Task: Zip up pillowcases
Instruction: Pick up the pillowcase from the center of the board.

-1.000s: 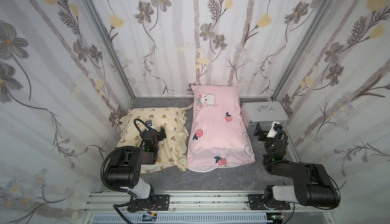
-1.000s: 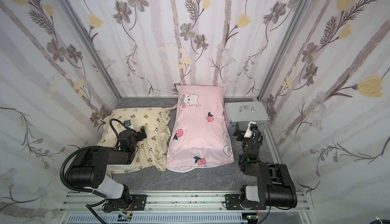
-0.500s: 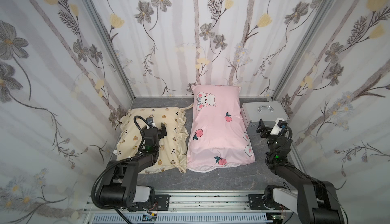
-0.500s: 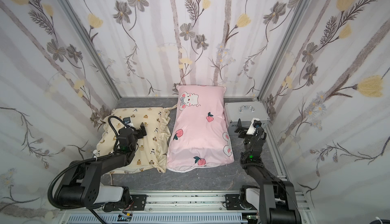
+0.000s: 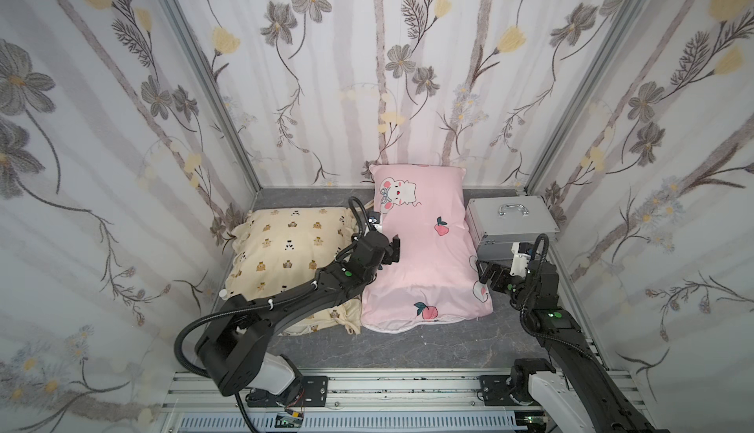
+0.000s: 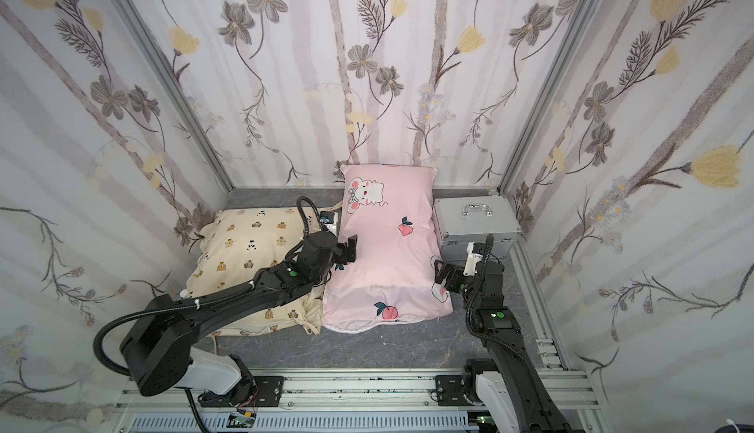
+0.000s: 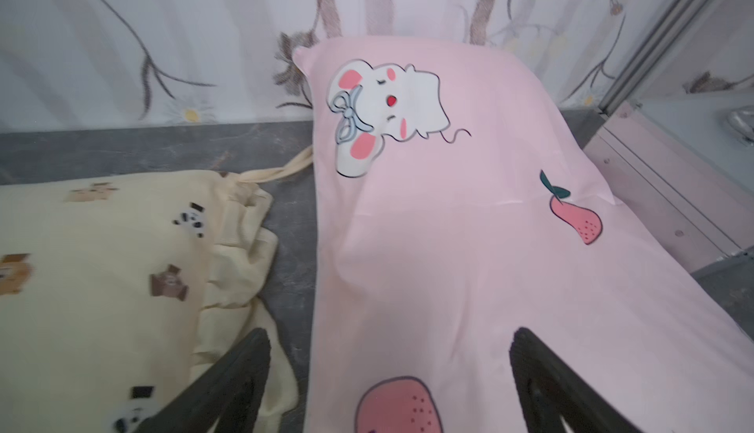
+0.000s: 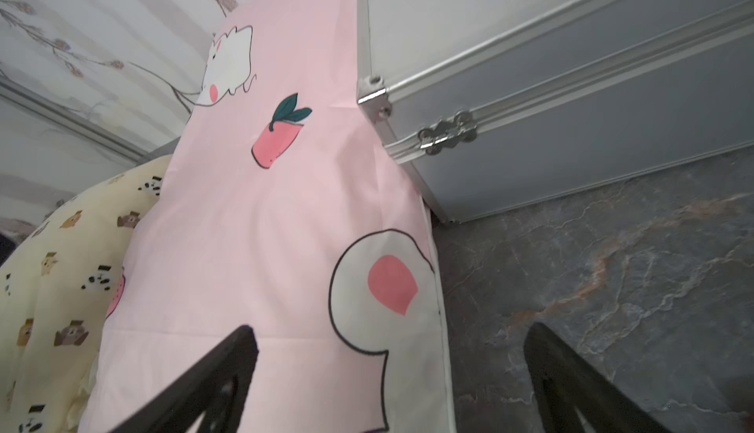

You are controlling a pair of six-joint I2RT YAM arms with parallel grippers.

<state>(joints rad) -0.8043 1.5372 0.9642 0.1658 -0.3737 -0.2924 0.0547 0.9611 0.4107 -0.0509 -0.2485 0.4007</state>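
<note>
Two pillowcases lie side by side on the grey floor in both top views. The pink pillowcase (image 5: 424, 247) (image 6: 387, 247) is long, printed with a mouse and peaches. The cream pillowcase (image 5: 285, 247) (image 6: 245, 247) has ruffles and small bears. My left gripper (image 5: 393, 249) (image 7: 390, 333) is open, hovering over the pink pillowcase (image 7: 449, 247) at its left edge, beside the cream one (image 7: 102, 267). My right gripper (image 5: 487, 273) (image 8: 392, 329) is open over the pink pillowcase's (image 8: 265, 227) right edge near its front corner. Neither holds anything. No zipper shows.
A silver metal case (image 5: 510, 218) (image 8: 571, 84) with a handle stands against the pink pillowcase's right side, just behind the right gripper. Flowered walls close in on three sides. Bare grey floor (image 5: 408, 349) lies between the pillowcases and the front rail.
The left arm has stretched out and swung right, from over the cream pillowcase to the pink one's left edge. The right gripper has moved left, from the case to the pink pillowcase's right edge.
</note>
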